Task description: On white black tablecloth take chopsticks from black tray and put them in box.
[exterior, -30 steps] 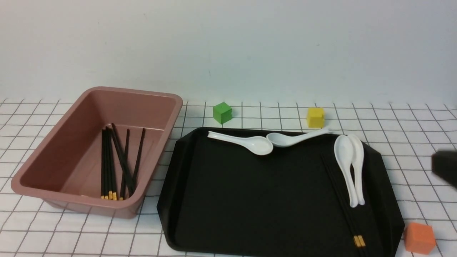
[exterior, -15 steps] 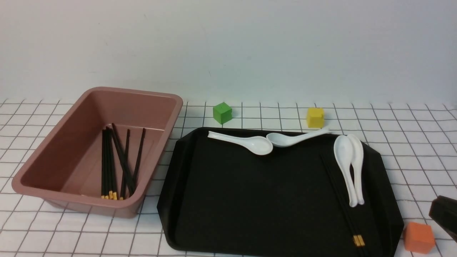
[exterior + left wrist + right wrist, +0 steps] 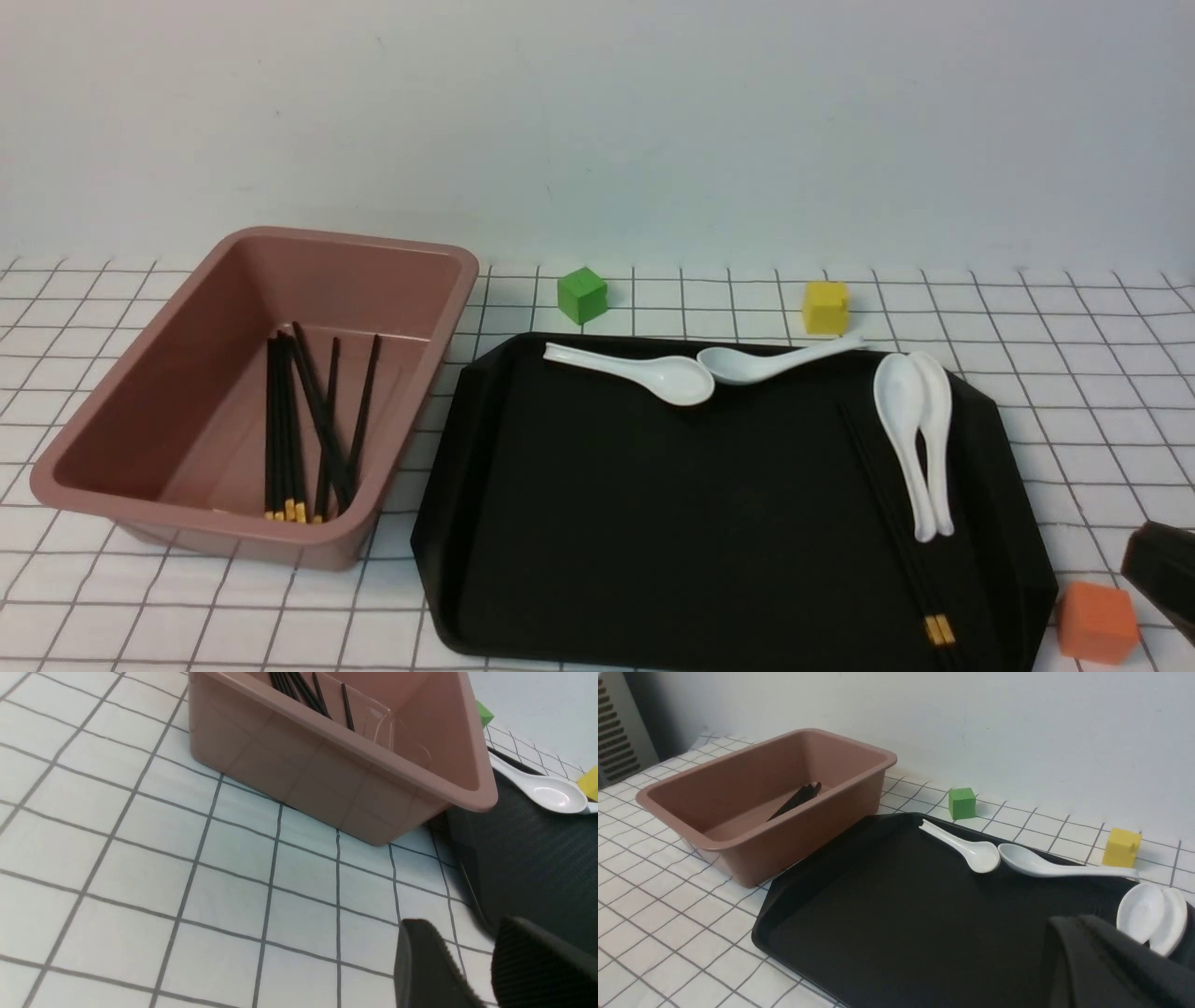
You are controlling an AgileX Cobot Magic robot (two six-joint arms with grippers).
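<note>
Nearest, at the lower right edge of the front view, a dark part of the right end effector (image 3: 1162, 571) is seen just beside an orange cube (image 3: 1097, 622); whether its fingers are spread or pressed together cannot be told. The left end effector (image 3: 472, 961) is shown only in its wrist view, with its two fingers slightly apart and nothing between them, low over the tablecloth (image 3: 1102, 411) that covers the surface.

Across the lower middle of the frame the black tray (image 3: 653, 523) is laid. Two chopsticks (image 3: 901, 541) are seen on its right part, gold bands toward the bottom edge, touching a pair of nested white spoons (image 3: 917, 439). Two more spoons (image 3: 691, 370) are lined along the tray's far rim.

At left, just beside the tray, the box (image 3: 149, 411) is set, with several chopsticks in the box (image 3: 313, 429) lying on its floor.

Farther back, a green cube (image 3: 582, 295) and a yellow cube (image 3: 825, 306) are placed on the cloth.
</note>
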